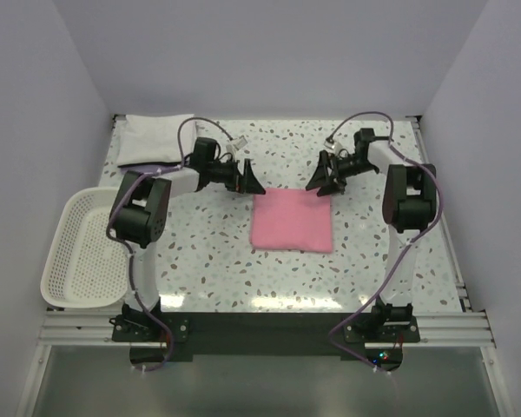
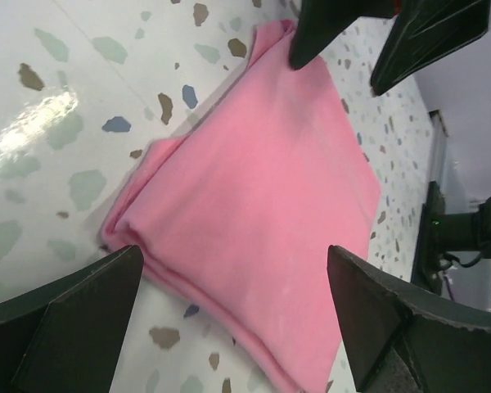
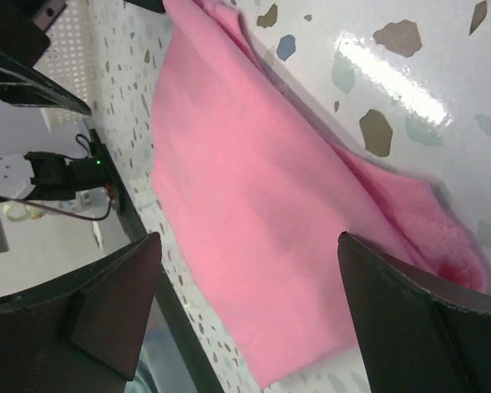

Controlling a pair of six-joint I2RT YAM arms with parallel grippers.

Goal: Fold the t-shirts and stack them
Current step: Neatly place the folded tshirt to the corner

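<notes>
I log a glossy white counter (image 1: pixel 200 269) flecked with grey, brown and blue chips, with one bright glare patch (image 2: pixel 33 123) showing in my left wrist view. Plain pale lavender walls (image 1: pixel 269 52) close it in at the back and both sides. An aluminium rail (image 1: pixel 78 328) runs along the near edge, and a white mesh basket (image 1: pixel 56 261) sits at the left edge.

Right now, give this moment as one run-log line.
pink t-shirt: folded, centre | white t-shirt: folded, far-left | left claw: open | right claw: open
</notes>
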